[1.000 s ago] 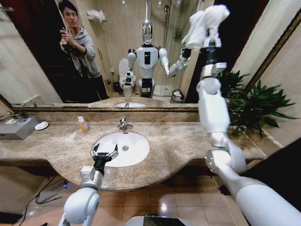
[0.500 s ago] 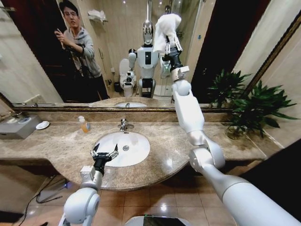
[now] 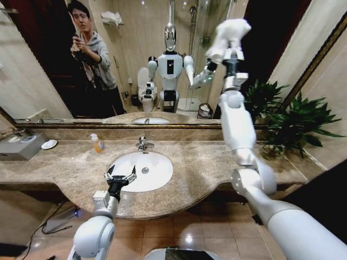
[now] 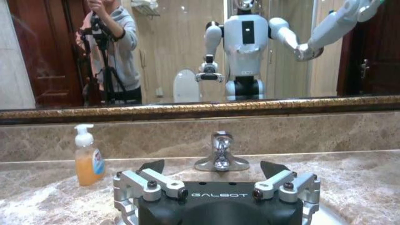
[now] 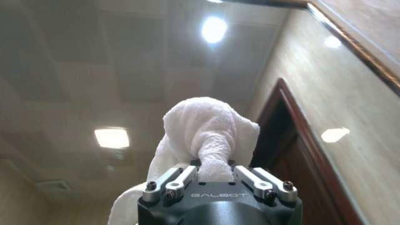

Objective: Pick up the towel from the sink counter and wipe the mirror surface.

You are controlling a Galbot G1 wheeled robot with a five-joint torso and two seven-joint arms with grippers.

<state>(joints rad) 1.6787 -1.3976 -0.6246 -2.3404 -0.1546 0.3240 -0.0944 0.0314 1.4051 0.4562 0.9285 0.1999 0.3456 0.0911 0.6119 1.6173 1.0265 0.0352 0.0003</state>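
My right gripper (image 3: 230, 50) is raised high against the mirror (image 3: 135, 70), shut on the bunched white towel (image 3: 226, 36). In the right wrist view the towel (image 5: 203, 136) bulges out between the fingers (image 5: 250, 176) of that gripper (image 5: 216, 172), pressed toward the glass. My left gripper (image 3: 120, 177) hovers open over the white basin (image 3: 154, 169) of the sink counter (image 3: 206, 168). In the left wrist view its spread fingers (image 4: 150, 180) point toward the chrome faucet (image 4: 220, 154) and the mirror (image 4: 175, 51), the gripper (image 4: 214, 168) holding nothing.
An orange soap bottle (image 3: 96, 143) stands left of the faucet (image 3: 142, 143). A grey box (image 3: 19, 146) and a small dish (image 3: 48, 144) sit at the counter's far left. A potted plant (image 3: 290, 127) fills the right corner. A person shows in the reflection.
My right arm swept the towel across the mirror: left toward the centre, then back to the right. The left arm has stayed still.
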